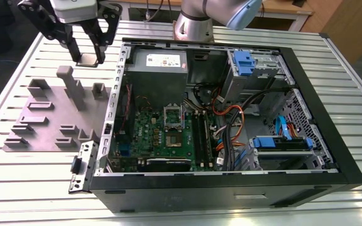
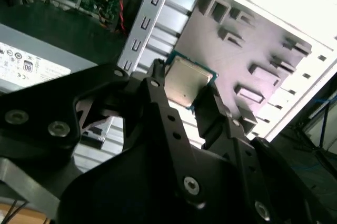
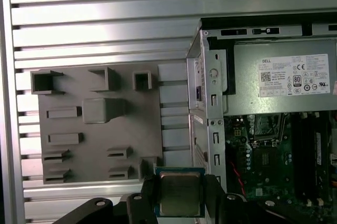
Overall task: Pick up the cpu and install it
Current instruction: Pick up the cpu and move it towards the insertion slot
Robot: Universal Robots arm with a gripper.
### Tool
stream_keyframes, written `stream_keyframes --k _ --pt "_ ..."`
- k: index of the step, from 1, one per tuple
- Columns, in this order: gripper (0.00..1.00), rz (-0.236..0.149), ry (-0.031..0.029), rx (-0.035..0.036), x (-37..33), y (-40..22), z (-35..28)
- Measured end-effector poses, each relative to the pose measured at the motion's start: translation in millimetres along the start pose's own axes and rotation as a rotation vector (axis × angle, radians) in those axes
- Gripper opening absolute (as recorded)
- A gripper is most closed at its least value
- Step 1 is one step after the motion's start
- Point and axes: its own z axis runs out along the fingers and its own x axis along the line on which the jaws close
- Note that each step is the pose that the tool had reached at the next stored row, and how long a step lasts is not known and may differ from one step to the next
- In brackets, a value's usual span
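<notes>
The cpu [image 1: 88, 60] is a small flat silvery square, held in the air between the black fingers of my gripper [image 1: 88, 60], above the slatted table near the open computer case's far corner on the exterior view's left. Both wrist views show it clamped edge to edge, cpu [image 2: 185, 83] and cpu [image 3: 179, 193], with the gripper [image 3: 179, 195] shut on it. Inside the case lies the green motherboard [image 1: 168, 136] with its silver socket frame [image 1: 173, 117], well away from the gripper.
A grey plastic tray [image 1: 52, 117] with raised blocks lies on the table at the exterior view's left of the case [image 1: 231, 117]. The grey power supply [image 1: 159, 70], drive cages and orange and blue cables crowd the case. The arm's base [image 1: 193, 23] stands behind.
</notes>
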Motion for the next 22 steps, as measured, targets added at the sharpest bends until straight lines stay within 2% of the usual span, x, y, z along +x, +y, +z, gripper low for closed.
stream_keyframes --k 2,8,12,22 --pt "0.47 0.0 -0.0001 0.0 -3.5 0.2 0.1" --pt "0.47 0.0 -0.0001 0.0 -4.1 0.3 0.1" --pt "0.47 0.0 0.0 0.0 -8.6 0.6 0.1" --pt "0.47 0.0 -0.0001 -0.0001 -9.0 0.7 0.1"
